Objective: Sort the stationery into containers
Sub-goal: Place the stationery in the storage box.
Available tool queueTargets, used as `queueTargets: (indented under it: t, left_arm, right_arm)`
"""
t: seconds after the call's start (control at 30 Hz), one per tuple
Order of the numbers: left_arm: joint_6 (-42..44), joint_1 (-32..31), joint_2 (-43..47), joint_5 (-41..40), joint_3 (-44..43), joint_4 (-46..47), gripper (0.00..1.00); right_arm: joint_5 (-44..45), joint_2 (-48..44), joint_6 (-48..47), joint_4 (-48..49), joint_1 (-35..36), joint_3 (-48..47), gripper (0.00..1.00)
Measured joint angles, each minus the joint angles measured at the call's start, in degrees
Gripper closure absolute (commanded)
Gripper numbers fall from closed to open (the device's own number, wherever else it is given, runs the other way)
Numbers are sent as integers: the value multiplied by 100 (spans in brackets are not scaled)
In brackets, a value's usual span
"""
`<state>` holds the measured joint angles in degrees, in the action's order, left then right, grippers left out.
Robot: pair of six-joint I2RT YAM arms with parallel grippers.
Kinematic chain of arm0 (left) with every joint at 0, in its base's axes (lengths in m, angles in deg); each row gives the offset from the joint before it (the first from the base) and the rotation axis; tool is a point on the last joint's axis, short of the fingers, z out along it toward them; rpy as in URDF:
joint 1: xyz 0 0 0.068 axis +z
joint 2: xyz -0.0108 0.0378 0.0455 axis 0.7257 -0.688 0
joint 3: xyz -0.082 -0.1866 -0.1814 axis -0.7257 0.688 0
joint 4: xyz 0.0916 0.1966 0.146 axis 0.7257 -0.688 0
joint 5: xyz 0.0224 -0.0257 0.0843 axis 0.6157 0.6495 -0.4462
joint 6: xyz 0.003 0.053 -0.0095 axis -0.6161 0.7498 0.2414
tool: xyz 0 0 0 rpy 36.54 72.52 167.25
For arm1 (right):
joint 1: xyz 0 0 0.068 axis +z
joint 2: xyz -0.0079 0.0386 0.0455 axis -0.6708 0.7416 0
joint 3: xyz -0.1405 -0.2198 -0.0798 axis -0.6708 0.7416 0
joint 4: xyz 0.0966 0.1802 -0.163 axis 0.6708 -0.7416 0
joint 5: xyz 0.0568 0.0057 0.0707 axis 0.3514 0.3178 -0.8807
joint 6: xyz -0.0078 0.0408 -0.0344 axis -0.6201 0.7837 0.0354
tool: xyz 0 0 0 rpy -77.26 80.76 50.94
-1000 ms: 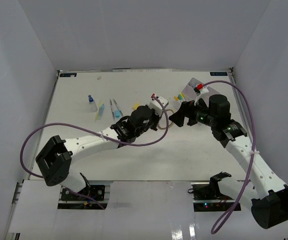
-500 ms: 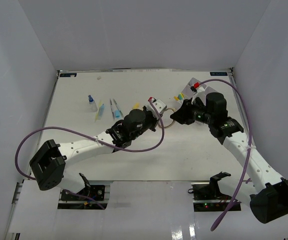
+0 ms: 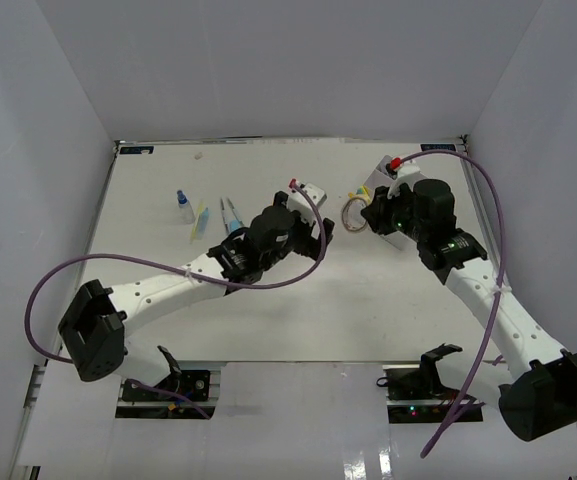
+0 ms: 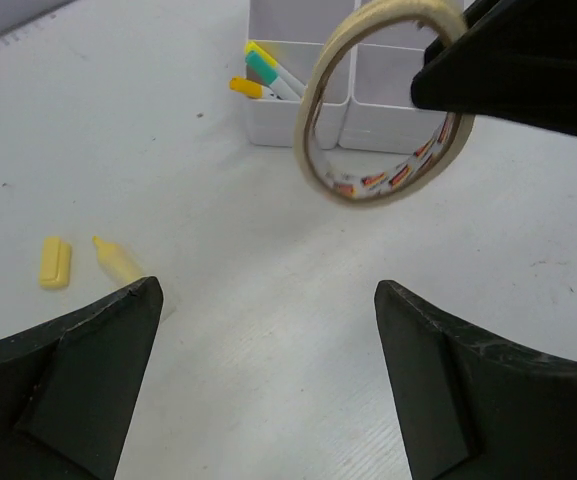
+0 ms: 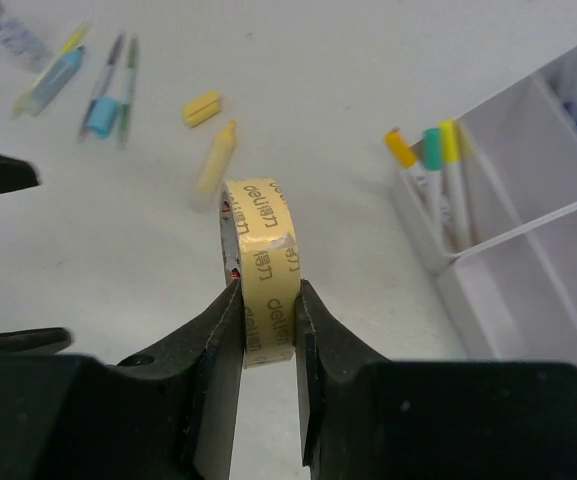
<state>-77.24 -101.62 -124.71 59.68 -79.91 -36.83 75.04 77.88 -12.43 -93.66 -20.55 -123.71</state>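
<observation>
The right gripper [image 5: 266,295] was clamped on an upright roll of tan tape [image 5: 258,225] at centre frame, left of the white divided tray [image 5: 528,232]. The tray ran off the right edge. Only one compartment's contents could be made out: three markers [image 5: 426,160] with yellow, teal and yellow-green caps. The left gripper [image 4: 268,290] stood with jaws wide and nothing between them. Loose on the table [image 5: 368,60] at upper left lay a yellow block [image 5: 203,108], a yellow marker [image 5: 216,160] and blurred pens [image 5: 103,90]. A bottle [image 5: 3,25] was cut off by the corner.
</observation>
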Motion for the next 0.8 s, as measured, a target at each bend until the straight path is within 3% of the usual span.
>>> queueTargets:
  t: [0.1, 0.17, 0.4, 0.57, 0.8]
  left_arm:
    - [-378, 376, 52, 251, -317, -669, 2]
    - [-658, 953, 149, 634, -452, -1137, 2]
    - [-1237, 2938, 603, 1565, -258, -2124, 2]
    - [-1429, 3532, 973, 1976, 605, -2232, 2]
    - [-1456, 3703, 872, 1891, 719, -2518, 2]
  right_arm:
    - [761, 262, -575, 415, -50, -127, 92]
    - [1060, 501, -907, 820, -116, -140, 92]
    - [1342, 1458, -2151, 1893, -398, -313, 92]
    - [962, 1950, -2717, 2312, -782, -695, 92]
    - [514, 2712, -3110, 2590, -1060, -1425, 92]
